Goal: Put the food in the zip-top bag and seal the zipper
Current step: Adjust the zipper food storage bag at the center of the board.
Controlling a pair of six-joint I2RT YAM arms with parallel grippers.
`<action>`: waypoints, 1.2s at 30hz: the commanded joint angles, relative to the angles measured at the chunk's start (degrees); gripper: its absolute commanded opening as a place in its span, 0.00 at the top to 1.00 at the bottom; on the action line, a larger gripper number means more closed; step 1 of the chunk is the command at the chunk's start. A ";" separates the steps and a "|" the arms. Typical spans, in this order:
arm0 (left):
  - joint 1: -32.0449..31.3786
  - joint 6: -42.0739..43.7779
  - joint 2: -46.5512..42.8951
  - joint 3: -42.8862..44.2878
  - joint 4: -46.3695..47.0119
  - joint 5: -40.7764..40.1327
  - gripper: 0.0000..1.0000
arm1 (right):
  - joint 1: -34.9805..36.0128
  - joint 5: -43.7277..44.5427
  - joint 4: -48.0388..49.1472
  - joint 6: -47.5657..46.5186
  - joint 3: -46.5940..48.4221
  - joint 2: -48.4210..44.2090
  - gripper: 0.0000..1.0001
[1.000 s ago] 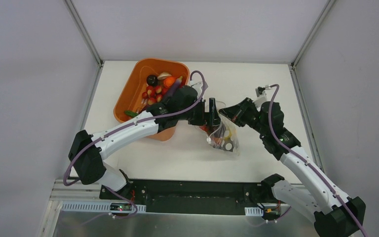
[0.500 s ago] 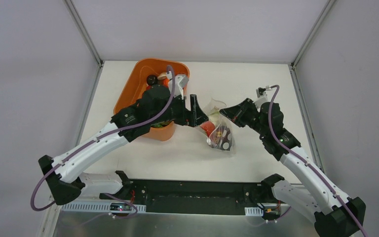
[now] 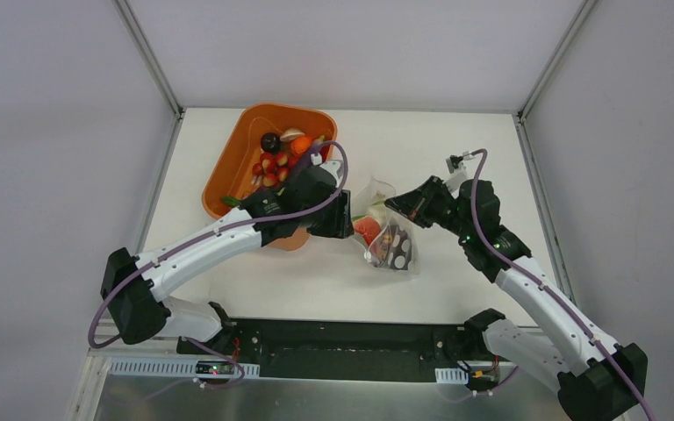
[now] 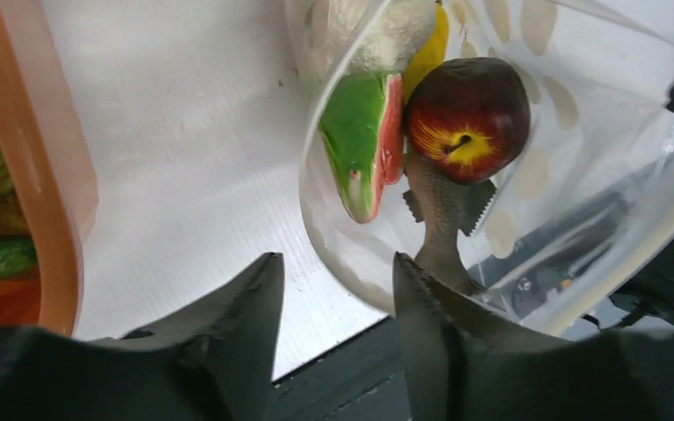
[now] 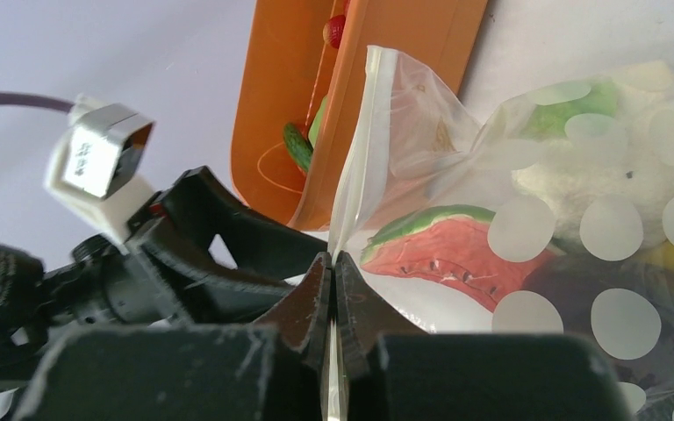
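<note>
The zip-top bag (image 3: pixel 388 239), clear with white dots, lies on the table between the two arms with its mouth facing left. Inside it I see food: a melon slice (image 4: pixel 364 145), a red apple (image 4: pixel 467 118) and a white cauliflower (image 4: pixel 377 35). My right gripper (image 5: pixel 333 259) is shut on the zipper (image 5: pixel 351 175) at the bag's upper edge and holds it up. My left gripper (image 4: pixel 333 281) is open just left of the bag's mouth, its right finger (image 4: pixel 417 303) close to the rim, nothing between the jaws. More food (image 3: pixel 279 160) sits in the orange tub.
The orange tub (image 3: pixel 228 171) stands at the back left, right behind my left wrist and close to the bag. White walls with metal corner posts enclose the table on three sides. Bare white tabletop (image 3: pixel 316 281) lies in front of the bag.
My left gripper has pulled back left from the bag's mouth and its jaws have narrowed. The right gripper and the bag's top edge shifted slightly left.
</note>
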 commanded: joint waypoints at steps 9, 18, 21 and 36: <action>-0.49 3.40 2.94 5.42 2.44 1.10 1.00 | -0.02 1.97 0.84 -3.21 2.91 -3.59 1.00; -0.35 7.97 8.38 19.32 -1.22 1.60 1.00 | 0.41 5.24 4.27 -8.04 1.53 -11.02 1.00; -0.39 7.00 10.57 20.22 -1.72 2.06 1.00 | 0.59 11.07 3.77 -8.16 0.13 -12.51 1.00; 3.41 4.74 5.68 10.22 -4.28 -5.33 0.51 | 0.64 -0.17 6.44 -5.46 0.93 -3.17 1.00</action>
